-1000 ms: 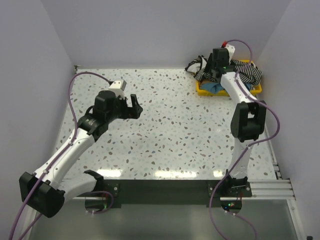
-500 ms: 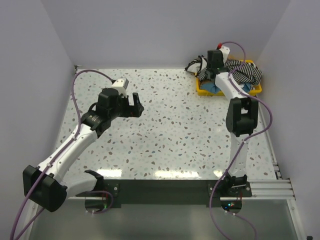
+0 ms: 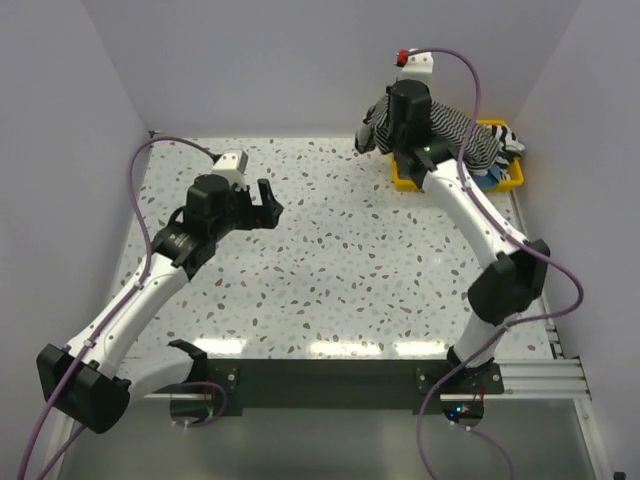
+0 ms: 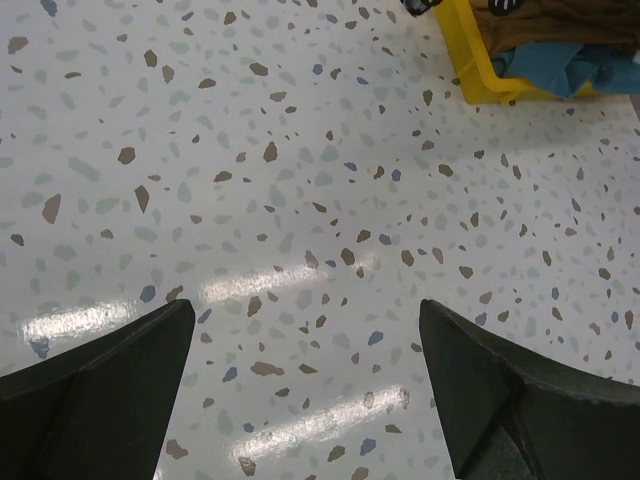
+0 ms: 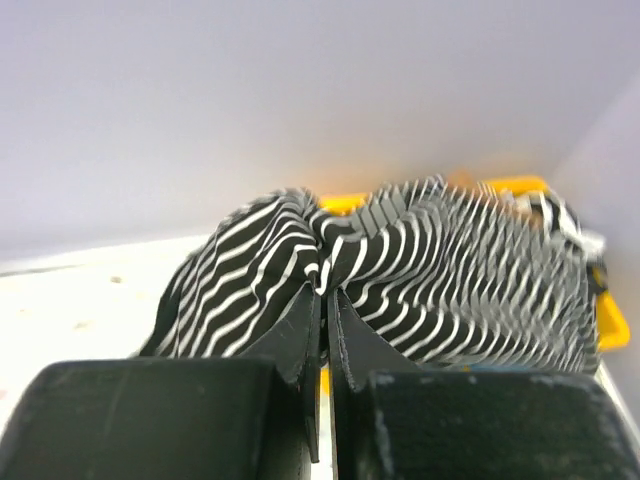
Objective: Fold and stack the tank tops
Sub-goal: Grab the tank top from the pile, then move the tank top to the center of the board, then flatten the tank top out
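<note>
Pale lilac walls are enclosing a speckled table (image 3: 340,260), with two white robot arms reaching in from its near edge. At the far right corner, a yellow tray (image 3: 404,181) is sitting with cloth heaped inside. The right gripper (image 5: 322,288) is pinching a bunch of the black-and-white striped tank top (image 5: 440,250), its jaws clenched tight on the fabric. It is holding the top raised near the tray's left end, with the cloth trailing back over the tray. The left gripper (image 3: 268,203) is hovering over the left middle of the table, its fingers spread wide and grasping nothing. Judging by this, the task is only beginning: no top is lying flat, folded or stacked on the table, so all the folding and stacking is waiting to be done. The right wrist view is showing the pinch itself, which the wrist is hiding in the overhead view. The left wrist view is showing a tan-brown top (image 4: 560,18) and a blue top (image 4: 545,62) lying inside the tray, well apart from the open fingers. Overhead, the brown one is hard to make out.
</note>
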